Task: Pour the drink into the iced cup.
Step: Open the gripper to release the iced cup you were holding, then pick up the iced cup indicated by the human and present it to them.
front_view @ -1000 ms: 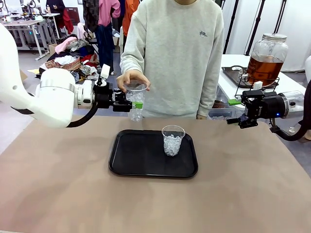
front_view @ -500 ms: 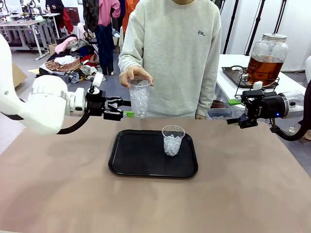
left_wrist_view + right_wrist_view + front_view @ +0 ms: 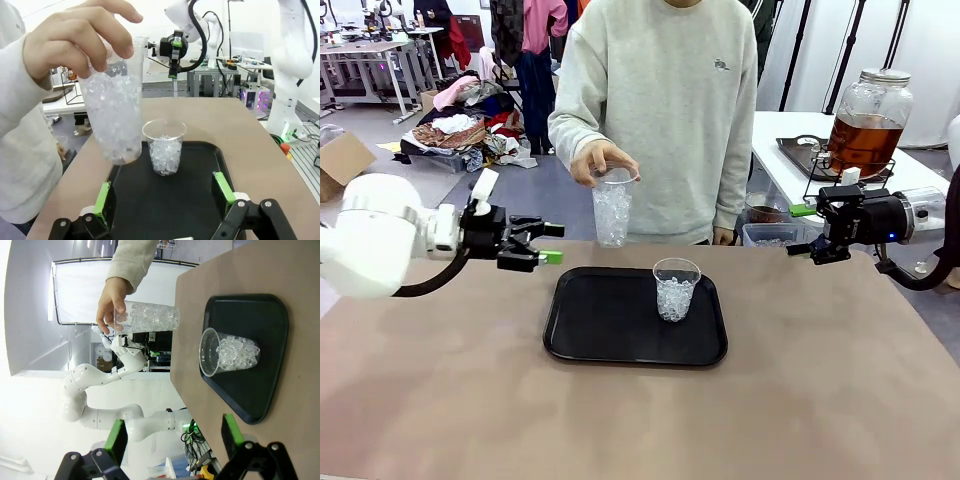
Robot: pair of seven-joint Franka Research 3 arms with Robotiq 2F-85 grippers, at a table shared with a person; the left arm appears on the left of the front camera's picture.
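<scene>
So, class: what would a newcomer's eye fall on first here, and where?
A person's hand holds a tall ice-filled cup above the far edge of the table, the open left gripper apart to its left. A shorter iced cup stands on the black tray at centre, and a jar of amber drink sits far right.

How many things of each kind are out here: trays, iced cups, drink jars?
Black rectangular plastic tray: 1
Clear plastic cups of ice: 2, the tray cup and the held cup in the person's hand
Large round clear glass jar of amber drink: 1
Total: 4
</scene>
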